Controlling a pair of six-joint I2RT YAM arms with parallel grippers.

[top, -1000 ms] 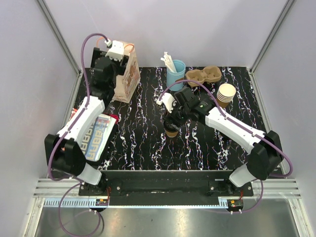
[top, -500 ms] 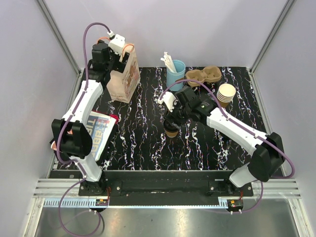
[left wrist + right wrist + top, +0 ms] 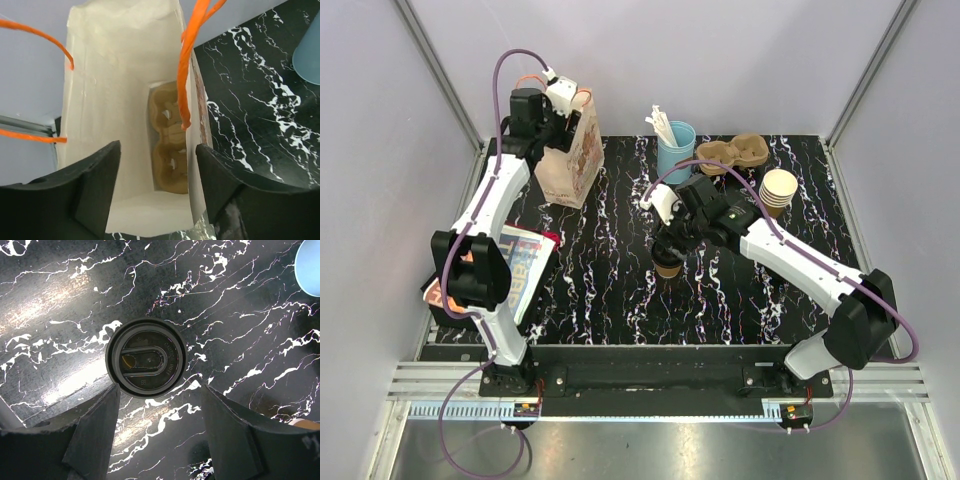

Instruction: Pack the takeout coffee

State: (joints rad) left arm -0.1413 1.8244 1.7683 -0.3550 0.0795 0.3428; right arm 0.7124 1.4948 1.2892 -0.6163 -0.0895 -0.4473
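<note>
Two claws are busy at opposite parts of the counter [image 3: 60, 270]. The right claw [image 3: 160, 387] hangs over the takeout coffee [image 3: 667, 268]. The coffee stands upright near the middle of the counter, a little toward 6 o'clock, with its black lid [image 3: 146, 357] seated flat. In the right wrist view the fingers are spread to either side of the lid. Bare counter shows between the rim and the finger at 4 o'clock, while the finger at 8 o'clock looks to meet the rim. We read this claw as open, gripping nothing, and sitting off-centre on the cup.

The left claw [image 3: 157, 147] is at 10 o'clock of the counter, above the mouth of the paper bag [image 3: 115, 100]. Its fingers are apart with nothing pinched between them. Down inside the bag we see a pulp cup carrier [image 3: 169, 145] lying on the bottom, and the orange handles [image 3: 187, 65] arch across the opening.

We judge these to be the main risks from here:
- **Off-centre closing:** one finger would arrive first and could shove or tip the cup.
- **Too hard a squeeze:** it could buckle the paper wall and pop the lid.
- **A snagged handle:** the handle drooping over the carrier could catch the cup on its way in.
- **An unsteadied bag:** it could fold or topple.
- **Crowding at the bag mouth:** both claws would meet over a narrow opening, so a collision is possible.
</note>
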